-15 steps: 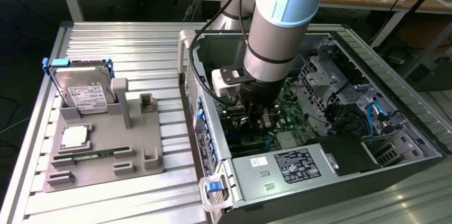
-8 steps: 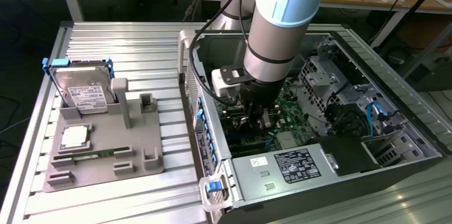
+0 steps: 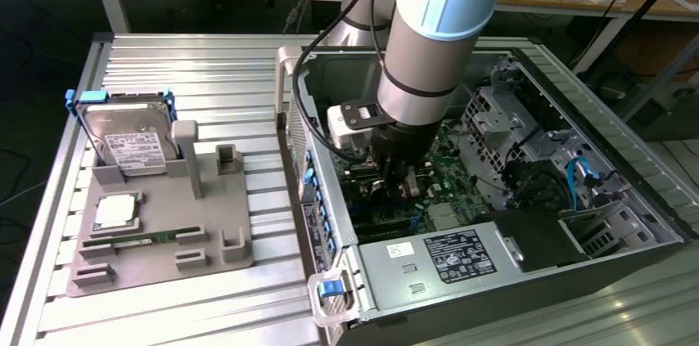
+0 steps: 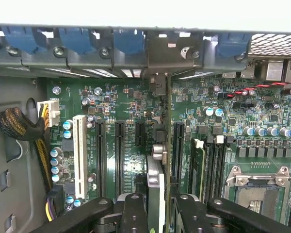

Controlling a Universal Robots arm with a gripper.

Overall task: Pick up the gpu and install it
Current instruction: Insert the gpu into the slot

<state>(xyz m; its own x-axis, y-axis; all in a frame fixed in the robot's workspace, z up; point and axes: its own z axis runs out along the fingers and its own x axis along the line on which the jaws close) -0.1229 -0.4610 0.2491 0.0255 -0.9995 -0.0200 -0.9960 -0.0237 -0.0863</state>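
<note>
**Exterior view, nine o'clock across to three.** At nine o'clock I see the slatted table carrying a grey holder. A silver hard drive in a blue frame stands upright at the holder's eleven o'clock corner. A processor chip lies flat at its nine o'clock, and a narrow green memory stick lies along its seven o'clock edge. From centre to three o'clock sits the open computer case. The arm enters from twelve o'clock and reaches down into it, with the gripper low over the motherboard.

**Wrist view.** The gripper is closed to a narrow gap on the gpu, its black fingers pressing the card's opposite faces. The gpu appears edge-on as a thin upright card running from the gripper toward the case's rear wall. It stands between the black expansion slots and the memory slots beside the processor socket. I cannot tell whether its lower edge is seated in a slot.
</note>
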